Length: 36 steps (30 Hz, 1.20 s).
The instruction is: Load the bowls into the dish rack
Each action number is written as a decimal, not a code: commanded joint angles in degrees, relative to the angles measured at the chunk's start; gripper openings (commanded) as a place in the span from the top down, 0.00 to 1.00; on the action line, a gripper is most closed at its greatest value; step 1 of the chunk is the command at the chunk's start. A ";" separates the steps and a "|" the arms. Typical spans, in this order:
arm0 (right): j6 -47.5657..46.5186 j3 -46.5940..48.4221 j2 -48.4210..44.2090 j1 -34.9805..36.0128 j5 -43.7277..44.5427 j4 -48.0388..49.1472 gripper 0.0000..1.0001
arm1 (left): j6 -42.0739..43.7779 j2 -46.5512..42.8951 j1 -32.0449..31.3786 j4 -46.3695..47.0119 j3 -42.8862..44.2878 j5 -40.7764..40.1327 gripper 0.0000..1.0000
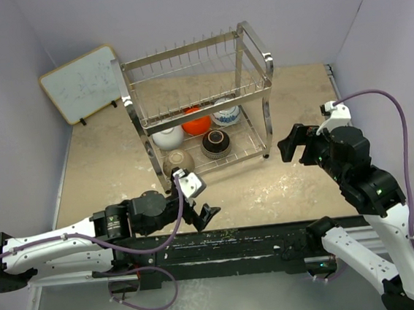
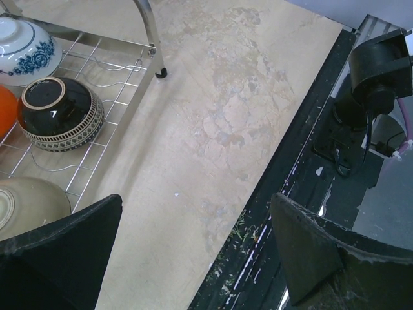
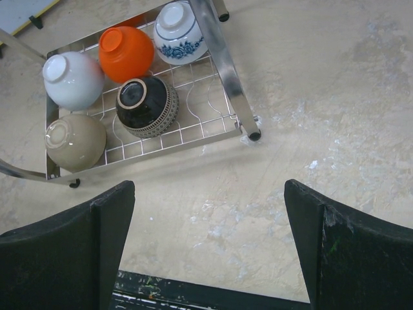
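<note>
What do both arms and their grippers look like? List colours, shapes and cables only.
The left arm and right arm have white link shells with black joint housings, and a purple cable trails along each. The left gripper and right gripper carry broad, black, wedge-shaped fingers with scuffed edges.

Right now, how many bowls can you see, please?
5, all on the lower shelf of the rack: orange bowl and blue-patterned bowl at the back, white bowl left, black bowl and tan bowl in front.

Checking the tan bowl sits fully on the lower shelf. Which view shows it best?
Right wrist: the tan bowl shows whole, upside down on the dish rack grid shelf. Left wrist catches only part at the frame edge. Top external shows it small, amid rack wires.
</note>
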 commanded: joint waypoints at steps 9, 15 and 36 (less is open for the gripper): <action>0.10 -0.71 -0.90 -0.22 1.06 2.16 0.01 | -2.68 -2.47 -0.18 0.75 -1.25 -1.86 0.01; -0.21 -0.90 -1.26 -0.24 0.47 2.67 0.01 | -2.96 -2.28 -0.23 0.74 -1.65 -2.41 0.01; -1.42 -0.54 -0.68 -0.22 -0.52 3.25 0.01 | -3.20 -2.12 -0.15 0.82 -1.53 -3.12 0.01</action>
